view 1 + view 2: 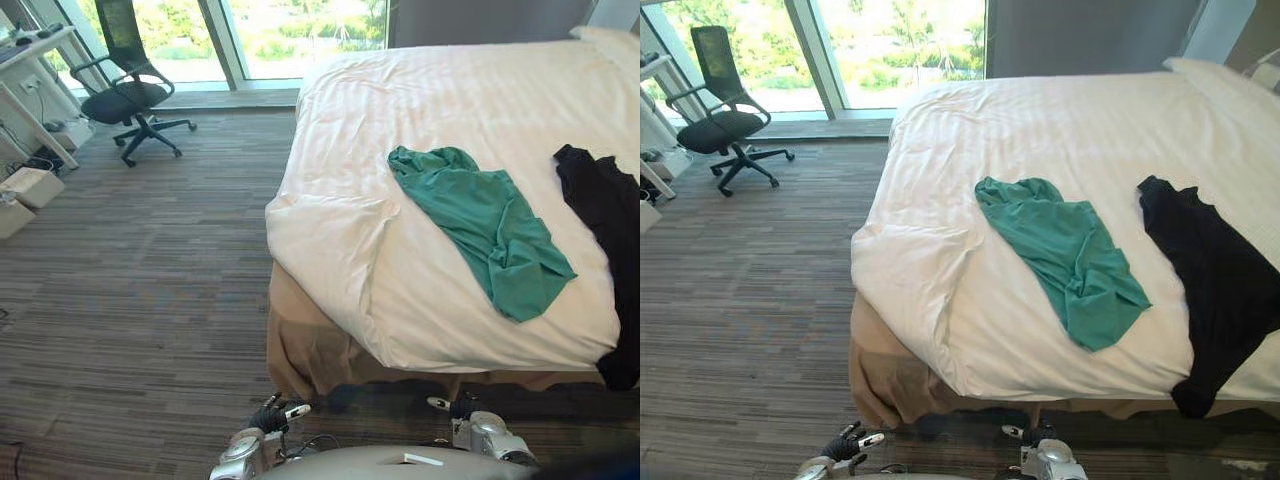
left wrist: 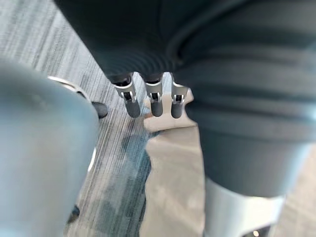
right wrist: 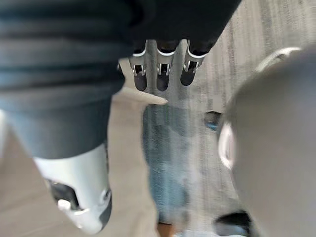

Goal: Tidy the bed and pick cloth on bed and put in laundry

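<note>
A green shirt [image 1: 485, 225] lies crumpled on the white duvet [image 1: 470, 100] near the bed's foot. A black garment [image 1: 605, 200] lies to its right and hangs over the foot edge. My left hand [image 1: 270, 415] and right hand [image 1: 462, 405] hang low in front of the bed's foot, well short of both cloths. In the wrist views the left fingers [image 2: 154, 96] and the right fingers [image 3: 163, 74] are straight over the carpet and hold nothing.
The duvet's near left corner is rumpled above a tan bed skirt [image 1: 310, 350]. A pillow [image 1: 610, 40] sits at the far right. An office chair [image 1: 125, 95], a white desk [image 1: 30, 50] and boxes [image 1: 30, 185] stand at the left by the window.
</note>
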{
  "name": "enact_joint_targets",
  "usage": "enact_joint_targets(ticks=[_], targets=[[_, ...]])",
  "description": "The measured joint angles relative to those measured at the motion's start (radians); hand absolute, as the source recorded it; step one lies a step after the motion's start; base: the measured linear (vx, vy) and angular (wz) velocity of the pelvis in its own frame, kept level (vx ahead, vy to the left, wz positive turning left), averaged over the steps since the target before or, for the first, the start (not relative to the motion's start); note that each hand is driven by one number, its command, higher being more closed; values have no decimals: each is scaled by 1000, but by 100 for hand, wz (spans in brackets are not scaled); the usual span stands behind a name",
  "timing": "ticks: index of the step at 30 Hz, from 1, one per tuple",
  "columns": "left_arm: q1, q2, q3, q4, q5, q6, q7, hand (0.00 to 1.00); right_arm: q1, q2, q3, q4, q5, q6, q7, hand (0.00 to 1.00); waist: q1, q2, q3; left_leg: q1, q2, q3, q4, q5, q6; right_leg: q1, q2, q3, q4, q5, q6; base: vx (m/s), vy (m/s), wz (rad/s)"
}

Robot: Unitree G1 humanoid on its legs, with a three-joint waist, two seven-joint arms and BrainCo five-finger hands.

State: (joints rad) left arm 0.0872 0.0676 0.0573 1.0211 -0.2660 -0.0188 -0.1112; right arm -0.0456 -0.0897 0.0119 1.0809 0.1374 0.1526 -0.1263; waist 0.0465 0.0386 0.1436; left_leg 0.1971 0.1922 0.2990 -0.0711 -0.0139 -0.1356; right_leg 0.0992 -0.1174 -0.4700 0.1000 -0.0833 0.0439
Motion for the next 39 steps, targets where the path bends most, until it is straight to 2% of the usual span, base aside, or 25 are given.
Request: enact_joint_targets(ticks=[4, 6, 7, 9, 11, 14, 16, 17, 21, 22, 23, 25, 27, 30, 33, 35, 38, 39], targets=[[16, 3, 70, 5, -235, -16, 13, 0, 6, 8, 3, 9, 27, 46, 3, 0, 0, -39, -2, 35, 7, 19, -14, 1, -3, 54, 20, -11, -56, 14, 1, 33, -50, -3], [21, 0, 165, 5, -378, -40, 51, 0, 6, 8, -4, 21, 27, 78, 6, 0, 2, -56, -7, 29, -10, 20, -14, 1, -3, 66, 11, -20, -101, 41, 14, 38, 55, 4], [21, 1, 192, 4, -402, -51, 56, 0, 6, 8, -6, 25, 29, 83, 7, 0, 2, -60, -10, 29, -16, 19, -14, 1, -2, 70, 7, -24, -108, 46, 18, 24, 80, 18], [22, 12, 266, -18, -484, -89, 76, 0, 6, 8, -28, 28, 35, 105, 17, 0, 4, -56, -10, 29, -34, 17, -14, 0, -1, 92, -7, -37, -130, 57, 28, -11, 74, 21], [26, 49, 354, -90, -593, -148, 102, 0, 3, 8, -54, 28, 35, 129, 34, 0, 17, -47, -18, 28, -45, 13, -15, 0, 4, 103, -23, -53, -135, 62, 36, -25, 59, 18], [15, 113, 430, -202, -700, -209, 118, 0, -1, 7, -81, 27, 38, 156, 45, 0, 25, -40, -27, 21, -55, -3, -21, 5, 12, 103, -28, -72, -135, 64, 39, -25, 53, 21], [12, 136, 457, -242, -739, -238, 120, 0, 1, 7, -83, 27, 45, 156, 44, 0, 25, -36, -30, 22, -56, -4, -26, 7, 14, 102, -29, -75, -135, 64, 39, -49, 18, 7], [10, 144, 485, -284, -753, -278, 142, 0, 5, 5, -83, 23, 49, 151, 44, 0, 24, -29, -32, 12, -56, -1, -26, 8, 15, 97, -29, -75, -136, 66, 39, -67, 17, 0], [-19, 149, 551, -378, -771, -340, 191, 0, 42, -1, -79, -6, 48, 121, 35, 0, 25, -20, -43, 3, -53, 19, -31, 9, 16, 85, -24, -66, -149, 75, 34, -49, 11, -10], [-31, 157, 572, -406, -761, -351, 205, 0, 56, 0, -77, -15, 48, 111, 30, 0, 25, -16, -48, 1, -52, 23, -31, 9, 16, 85, -22, -65, -156, 78, 34, -10, 6, -8], [-55, 191, 600, -449, -721, -364, 215, 0, 89, 0, -68, -32, 55, 94, 23, 0, 22, -24, -59, 2, -49, 36, -31, 8, 16, 85, -20, -59, -158, 82, 32, 0, 12, -14], [-81, 237, 629, -511, -654, -364, 220, 0, 107, 2, -56, -40, 55, 77, 19, 0, 24, -21, -73, 2, -40, 65, -31, 6, 13, 76, -17, -39, -159, 84, 30, 14, 15, -23], [-121, 310, 645, -590, -534, -364, 220, 0, 125, 10, -55, -47, 54, 56, 13, 0, 24, -30, -93, 8, -39, 100, -28, 4, 10, 72, -16, -21, -159, 86, 29, 21, 29, -26], [-210, 406, 638, -743, -287, -359, 200, 0, 161, 12, -43, -84, 53, 19, 9, 0, 21, -25, -107, 15, -42, 155, -27, 1, 6, 64, -22, -2, -159, 96, 27, -15, 40, -21], [-233, 441, 559, -844, -120, -358, 185, 0, 181, 12, -44, -96, 53, -2, 9, 0, 21, -12, -133, 23, -43, 195, -31, -9, 2, 58, -24, 22, -159, 98, 29, -18, 38, -22], [-236, 454, 465, -916, 46, -351, 160, 0, 206, 13, -46, -115, 38, -10, 9, 0, 19, 5, -168, 34, -43, 226, -31, -21, -5, 54, -24, 44, -159, 99, 29, 21, 31, -29], [-284, 456, 360, -954, 180, -340, 110, 0, 210, 19, -64, -123, 34, -17, 6, 0, 9, 11, -179, 35, -43, 244, -31, -21, -5, 48, -24, 55, -159, 99, 30, 7, 3, -13], [-291, 456, 344, -957, 191, -339, 102, 0, 210, 21, -68, -124, 34, -18, 5, 0, 5, 12, -179, 35, -43, 246, -31, -21, -5, 47, -23, 58, -159, 99, 30, -5, -6, -12]])
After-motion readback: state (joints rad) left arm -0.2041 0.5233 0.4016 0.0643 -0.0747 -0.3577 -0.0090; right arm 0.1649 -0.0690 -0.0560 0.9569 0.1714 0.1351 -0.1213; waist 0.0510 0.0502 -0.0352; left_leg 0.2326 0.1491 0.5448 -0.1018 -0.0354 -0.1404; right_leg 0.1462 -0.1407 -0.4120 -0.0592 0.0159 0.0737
